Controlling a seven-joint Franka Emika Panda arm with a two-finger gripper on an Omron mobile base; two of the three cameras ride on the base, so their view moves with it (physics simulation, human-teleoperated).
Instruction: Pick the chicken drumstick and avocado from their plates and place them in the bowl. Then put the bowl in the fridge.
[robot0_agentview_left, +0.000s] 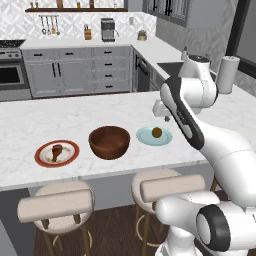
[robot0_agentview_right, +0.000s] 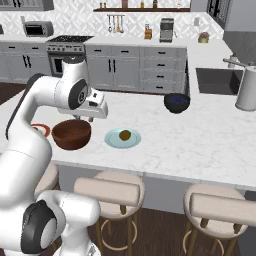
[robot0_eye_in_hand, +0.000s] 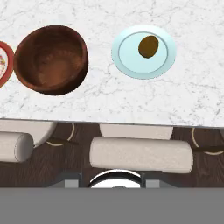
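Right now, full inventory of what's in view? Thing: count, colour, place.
bowl: 1, dark reddish-brown wood, counter centre, empty
plates: 2; red-rimmed white plate left of bowl, pale blue-green plate right of bowl
chicken drumstick: 1, golden-brown, on red-rimmed plate
avocado: 1, olive-brown, on blue-green plate
dark bowl: 1, blue-black, farther back on counter
stools: several, beige, under the counter's near edge
coffee machine: 1, grey, back counter
stove: 1, steel, back left
arm: 1, white, raised above the counter's near edge, beside the blue-green plate
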